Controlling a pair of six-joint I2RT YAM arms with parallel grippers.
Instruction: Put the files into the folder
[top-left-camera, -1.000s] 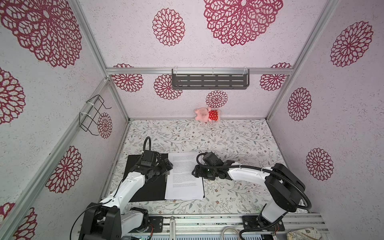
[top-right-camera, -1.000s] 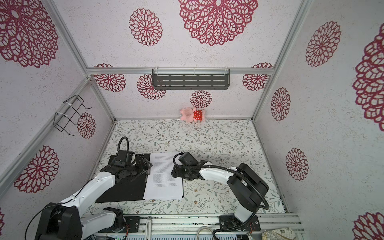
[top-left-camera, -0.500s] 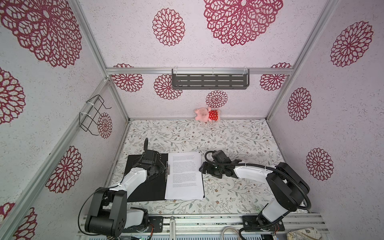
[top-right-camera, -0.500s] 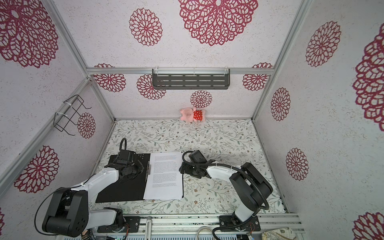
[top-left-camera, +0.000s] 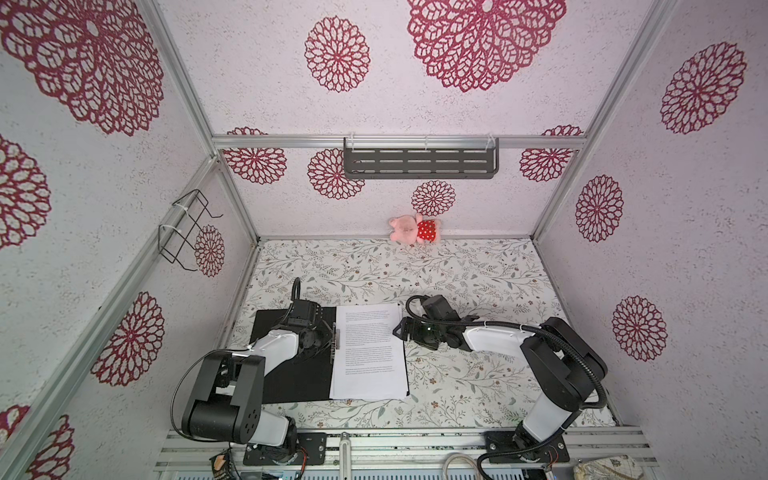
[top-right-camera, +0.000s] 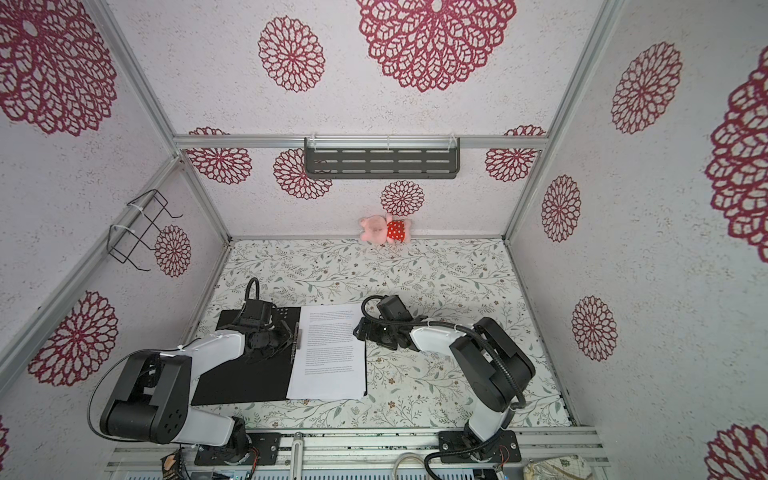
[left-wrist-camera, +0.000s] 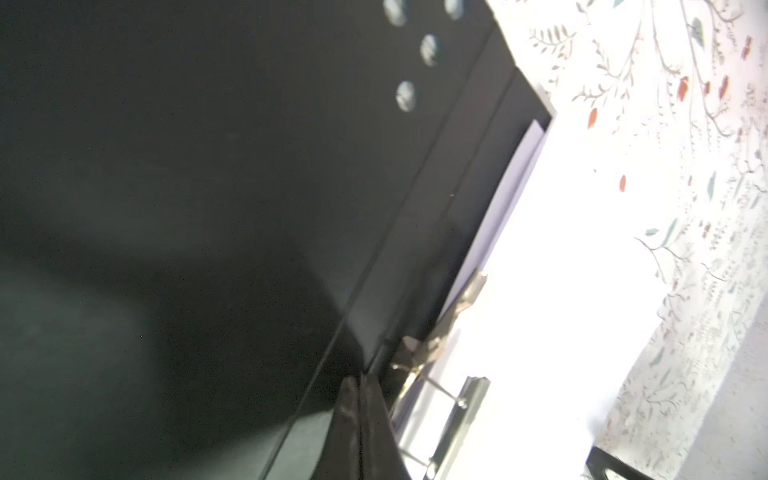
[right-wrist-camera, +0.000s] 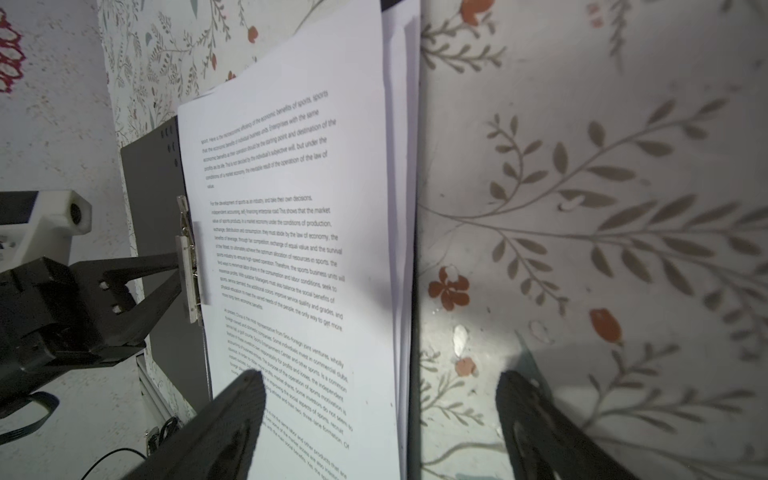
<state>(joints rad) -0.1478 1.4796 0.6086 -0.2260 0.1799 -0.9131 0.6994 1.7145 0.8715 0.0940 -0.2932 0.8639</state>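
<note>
- the files (top-left-camera: 370, 353) lie stacked on the right half of the open folder (top-left-camera: 299, 386), long axis front to back
- left pincer (left-wrist-camera: 359, 415), pressed together, sits against the spine clip (right-wrist-camera: 189, 266) at their left edge
- right pincer (right-wrist-camera: 380, 382), spread, straddles their right edge

White textured walls (top-left-camera: 291, 216) carry crimson flower medallions (top-left-camera: 336, 54). A dark slotted shelf (top-left-camera: 419, 164) hangs beyond the table's (top-left-camera: 478, 270) far edge; a wire rack (top-left-camera: 185, 228) hangs past its left edge.
</note>
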